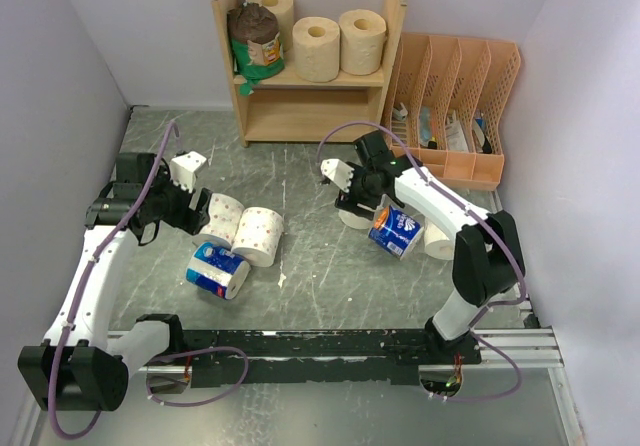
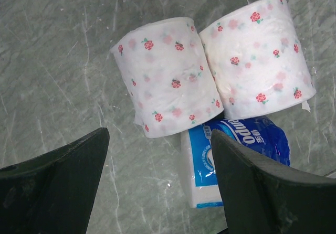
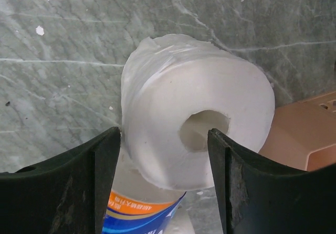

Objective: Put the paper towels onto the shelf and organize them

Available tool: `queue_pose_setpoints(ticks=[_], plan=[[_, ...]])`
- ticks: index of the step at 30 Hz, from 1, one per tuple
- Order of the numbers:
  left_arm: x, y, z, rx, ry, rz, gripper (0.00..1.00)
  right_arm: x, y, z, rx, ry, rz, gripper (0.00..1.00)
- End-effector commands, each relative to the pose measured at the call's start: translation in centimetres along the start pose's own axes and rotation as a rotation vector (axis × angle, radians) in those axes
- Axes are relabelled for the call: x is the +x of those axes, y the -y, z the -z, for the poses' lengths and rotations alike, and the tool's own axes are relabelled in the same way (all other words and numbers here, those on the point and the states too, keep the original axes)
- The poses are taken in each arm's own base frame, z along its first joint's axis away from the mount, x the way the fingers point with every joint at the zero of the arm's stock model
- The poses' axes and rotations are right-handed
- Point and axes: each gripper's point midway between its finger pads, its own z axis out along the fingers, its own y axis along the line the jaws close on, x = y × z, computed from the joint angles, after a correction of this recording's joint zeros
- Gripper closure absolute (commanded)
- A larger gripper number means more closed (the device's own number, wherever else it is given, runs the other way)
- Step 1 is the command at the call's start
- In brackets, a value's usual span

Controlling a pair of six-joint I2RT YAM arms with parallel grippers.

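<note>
Top view, counts by place.

Shelf (image 1: 300, 116) stands at 12 o'clock on the table (image 1: 330, 291). Its upper tier carries 4 rolls:
- 3 tan rolls (image 1: 317, 48), standing on end
- 1 green-and-brown wrapped roll (image 1: 255, 41) at the left end, in front of one tan roll

Peach file organizer (image 1: 455, 116) sits at 1 o'clock, just beside the shelf.

The table carries 6 rolls.
- At 9 o'clock: 2 rose-dotted white rolls (image 2: 168, 76) on their sides, touching each other, and 1 blue-wrapped roll (image 2: 257, 137) against their near side.
- At 3 o'clock: 2 plain white rolls (image 3: 173, 103) with a second blue-wrapped roll (image 1: 397, 231) between them.

Total is 10 rolls.

Left hand (image 2: 158, 134): fingers spread wide with nothing between them, poised over the dotted pair.

Right hand (image 3: 164, 133): fingers spread wide. One plain white roll stands on end just ahead of the tips, touching the blue wrapper. Cannot tell whether the fingers contact it.
</note>
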Motion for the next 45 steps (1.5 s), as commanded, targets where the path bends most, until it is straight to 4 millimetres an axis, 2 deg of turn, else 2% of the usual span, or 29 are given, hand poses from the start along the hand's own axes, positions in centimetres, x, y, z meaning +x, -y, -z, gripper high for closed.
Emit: queue_pose_setpoints(ticks=[1,9,14,17,22,27,31,34,41,45], plan=[[-0.2,-0.2,-0.2,-0.001,0.02,0.0,0.11,0.2,0.9,-1.0,0.031,-0.009,0.019,0.36],[-0.2,-0.2,-0.3,0.002,0.017,-0.002,0.11,1.2,0.2,-1.9,-0.009,-0.05,0.014,0.59],[-0.1,-0.3,-0.4,0.001,0.014,-0.001,0.11,1.4,-0.2,-1.7,-0.026,-0.067,0.013,0.85],[-0.1,-0.3,-0.4,-0.001,0.014,0.0,0.11,1.3,0.5,-1.0,0.007,-0.075,0.025,1.0],[-0.2,-0.3,-0.4,-0.001,0.014,0.0,0.11,-0.2,3.0,1.5,0.11,-0.063,0.071,1.0],[-0.2,-0.3,-0.4,-0.002,0.011,0.003,0.11,-2.7,5.4,4.4,0.198,-0.021,0.109,1.0],[-0.3,-0.4,-0.4,0.001,0.01,0.004,0.11,-4.5,7.3,5.6,0.25,0.012,0.142,1.0],[-0.4,-0.4,-0.5,0.002,0.009,0.004,0.11,-5.8,9.4,5.4,0.311,0.035,0.178,1.0],[-0.8,-0.6,-0.1,-0.004,0.011,0.001,0.11,-7.7,13.7,2.3,0.36,0.042,0.221,1.0],[-0.8,-0.6,-0.2,-0.008,0.013,0.0,0.11,-8.6,16.6,1.2,0.387,0.064,0.194,1.0]])
